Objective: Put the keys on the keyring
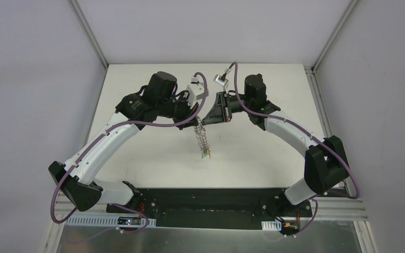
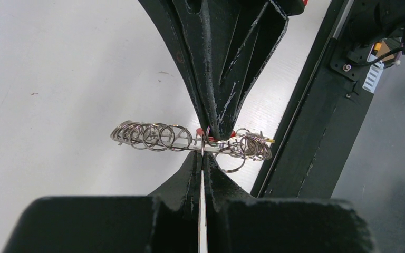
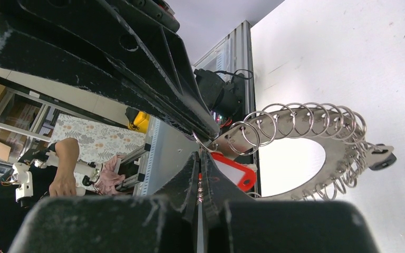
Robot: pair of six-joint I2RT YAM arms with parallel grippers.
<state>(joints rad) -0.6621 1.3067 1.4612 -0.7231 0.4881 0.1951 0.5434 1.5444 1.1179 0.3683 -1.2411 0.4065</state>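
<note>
From the overhead camera, nearest me are the two arm bases on the black rail (image 1: 211, 203), and past them lies the white worktop (image 1: 153, 158). Over its middle the keyring (image 1: 204, 139) hangs edge-on as a thin, chain-like strip. Its long axis runs from the low end, nearer the bases, up and slightly left to the top end, where both hands meet. I cannot tell whether the low end touches the worktop.

The left hand (image 1: 194, 120) reaches in from the left and the right hand (image 1: 205, 122) from the right, their tips almost touching at the top of the keyring.

In the left wrist view, my left hand is pinched tight on the flat edge of the keyring. It lies crosswise right at the fingertips, with coiled wire loops spreading to both sides, further to the left. The right hand comes in from the opposite side, closed. The red key (image 2: 232, 134) shows on either side of its tips, just beside the left hand's grip.

In the right wrist view the keyring shows its flat face and wide hole, stretching away to the right from the fingertips. The red key sits against the closed right fingers at the near end. A black-headed key (image 3: 382, 158) sits at the far end.
</note>
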